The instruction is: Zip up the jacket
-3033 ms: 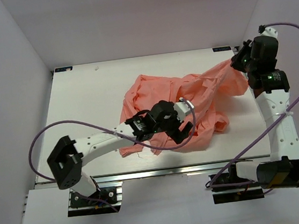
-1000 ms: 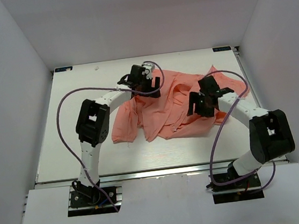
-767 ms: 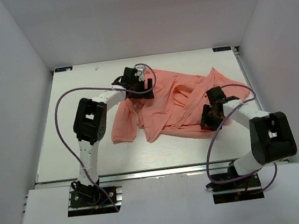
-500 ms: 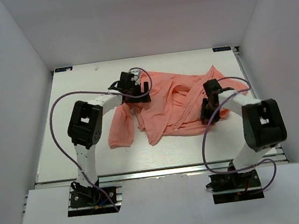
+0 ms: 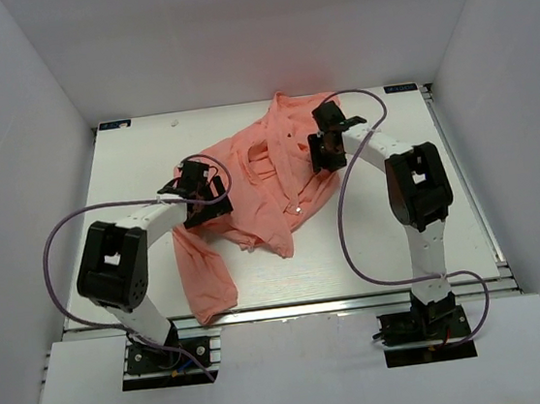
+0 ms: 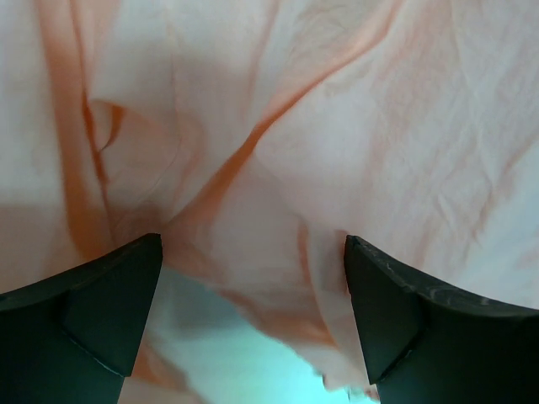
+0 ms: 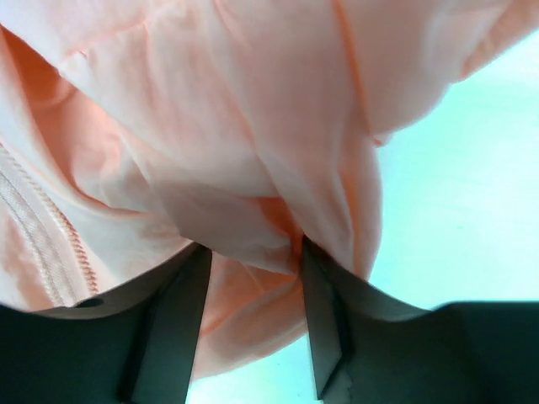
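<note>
Fabric this thin and limp will sag, bunch and slide rather than keep a shape, so I judge the jacket (image 5: 267,173) light but awkward to steer. It lies crumpled across the middle of the surface (image 5: 421,243), one sleeve (image 5: 207,287) trailing toward the near edge. My left gripper (image 5: 198,189) sits over the cloth with jaws wide; my right gripper (image 5: 326,145) has its jaws narrowed on a fold. Zipper teeth (image 7: 46,240) show just beside that fold, and I'd take hold along that stiffer tape.

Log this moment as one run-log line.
jacket: crumpled, not zipped | left gripper: open over fabric | right gripper: half open around jacket fold | zipper: loose teeth edge beside right gripper
</note>
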Robot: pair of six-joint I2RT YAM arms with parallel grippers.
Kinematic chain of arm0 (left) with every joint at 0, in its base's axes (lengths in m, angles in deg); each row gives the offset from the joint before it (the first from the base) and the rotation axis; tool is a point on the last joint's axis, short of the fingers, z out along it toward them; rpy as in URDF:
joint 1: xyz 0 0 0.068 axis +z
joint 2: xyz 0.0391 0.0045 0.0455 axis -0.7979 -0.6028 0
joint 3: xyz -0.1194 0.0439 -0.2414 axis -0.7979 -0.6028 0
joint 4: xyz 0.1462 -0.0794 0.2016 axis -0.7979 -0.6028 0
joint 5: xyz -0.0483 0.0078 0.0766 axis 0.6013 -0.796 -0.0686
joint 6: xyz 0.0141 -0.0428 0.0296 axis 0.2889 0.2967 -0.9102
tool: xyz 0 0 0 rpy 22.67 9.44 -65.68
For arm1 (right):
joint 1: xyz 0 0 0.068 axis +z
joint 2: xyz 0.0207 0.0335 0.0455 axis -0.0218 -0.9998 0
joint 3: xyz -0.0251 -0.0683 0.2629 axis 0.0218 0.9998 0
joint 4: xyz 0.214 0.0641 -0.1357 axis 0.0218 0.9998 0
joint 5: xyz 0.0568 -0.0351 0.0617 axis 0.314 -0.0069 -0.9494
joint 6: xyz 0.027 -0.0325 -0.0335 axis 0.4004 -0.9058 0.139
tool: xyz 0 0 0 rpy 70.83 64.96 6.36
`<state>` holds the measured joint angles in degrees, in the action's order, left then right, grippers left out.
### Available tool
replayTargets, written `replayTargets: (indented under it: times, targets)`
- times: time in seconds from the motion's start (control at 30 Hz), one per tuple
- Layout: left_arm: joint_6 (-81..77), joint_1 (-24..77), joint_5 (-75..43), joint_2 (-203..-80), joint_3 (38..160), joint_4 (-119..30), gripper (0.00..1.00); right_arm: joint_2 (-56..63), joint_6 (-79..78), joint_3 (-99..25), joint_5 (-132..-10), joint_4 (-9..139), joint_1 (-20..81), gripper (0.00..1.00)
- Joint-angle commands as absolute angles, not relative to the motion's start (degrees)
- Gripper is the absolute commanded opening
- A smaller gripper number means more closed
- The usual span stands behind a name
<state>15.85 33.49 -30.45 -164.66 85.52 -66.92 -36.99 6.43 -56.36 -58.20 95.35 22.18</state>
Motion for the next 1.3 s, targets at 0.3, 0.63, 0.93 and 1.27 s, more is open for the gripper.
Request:
replayTargets:
  times: [0.3, 0.63, 0.93, 1.27]
  targets:
    - [19.0, 33.2, -37.4, -146.3, 88.7, -72.5, 0.98, -14.2, 4.4, -44.1, -63.3, 92.8, 25.1, 0.89]
    - [18.9, 33.2, -24.4, -140.9, 81.3, -65.1, 0.98, -22.6, 8.6, -46.5, -67.9, 93.7, 34.2, 0.89]
    - [20.4, 33.1, -14.1, -147.1, 76.8, -57.7, 0.98, -29.6, 13.0, -48.8, -64.4, 93.8, 35.6, 0.88]
    - [20.0, 33.1, -15.6, -153.2, 78.0, -57.6, 0.98, -32.7, 13.3, -48.9, -69.7, 91.0, 35.6, 0.57]
